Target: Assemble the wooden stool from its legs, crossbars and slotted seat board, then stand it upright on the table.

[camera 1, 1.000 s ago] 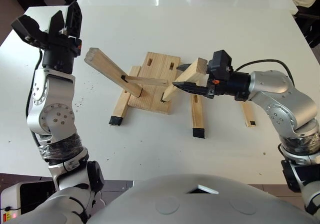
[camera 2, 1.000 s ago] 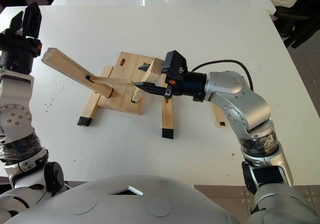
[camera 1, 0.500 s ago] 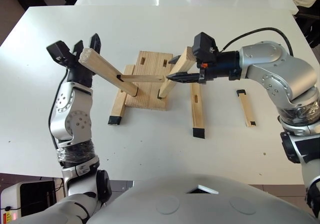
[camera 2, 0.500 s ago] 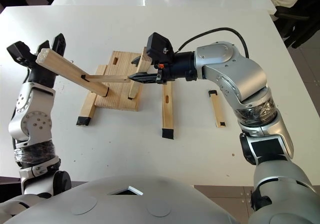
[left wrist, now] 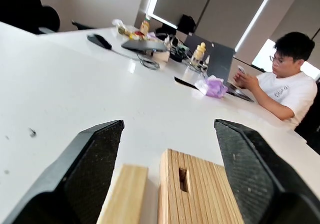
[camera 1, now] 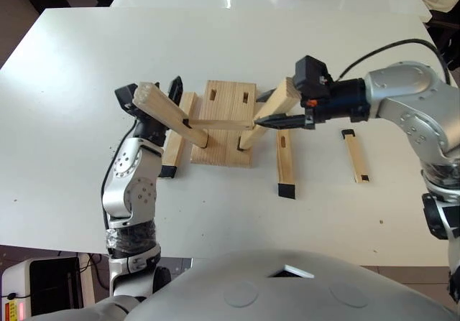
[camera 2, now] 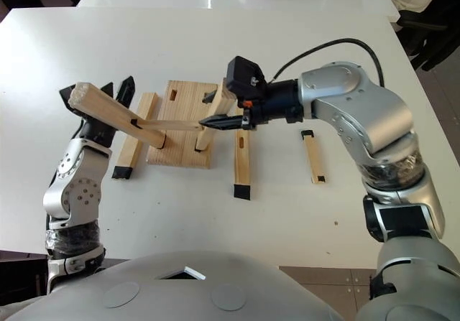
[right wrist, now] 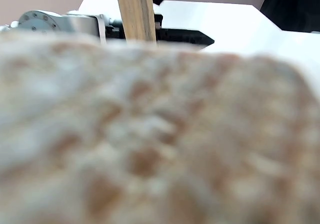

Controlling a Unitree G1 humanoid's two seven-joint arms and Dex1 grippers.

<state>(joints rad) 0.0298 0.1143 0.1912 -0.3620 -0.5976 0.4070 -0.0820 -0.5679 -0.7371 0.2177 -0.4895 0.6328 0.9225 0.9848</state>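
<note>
On worktop (camera 1: 86,62): slotted seat board (camera 1: 226,98), pale wood; left leg (camera 1: 169,113), right leg (camera 1: 277,102) stuck in, tilted; crossbar (camera 1: 219,124) btwn; left fingers (camera 1: 175,87) apart; right fingers (camera 1: 277,122) clamp right leg.

One seat board (camera 1: 219,145), with two slots showing at its far end. Four legs: two stand tilted in the board, the left standing leg (camera 1: 162,105) and the right standing leg (camera 1: 269,109), and two lie flat, the left lying leg (camera 1: 172,149) and the right lying leg (camera 1: 284,159). Two crossbars: the joined crossbar (camera 1: 219,124) and the loose crossbar (camera 1: 355,156). Two grippers: the left gripper (left wrist: 169,126) and the right gripper (camera 1: 262,122).
</note>
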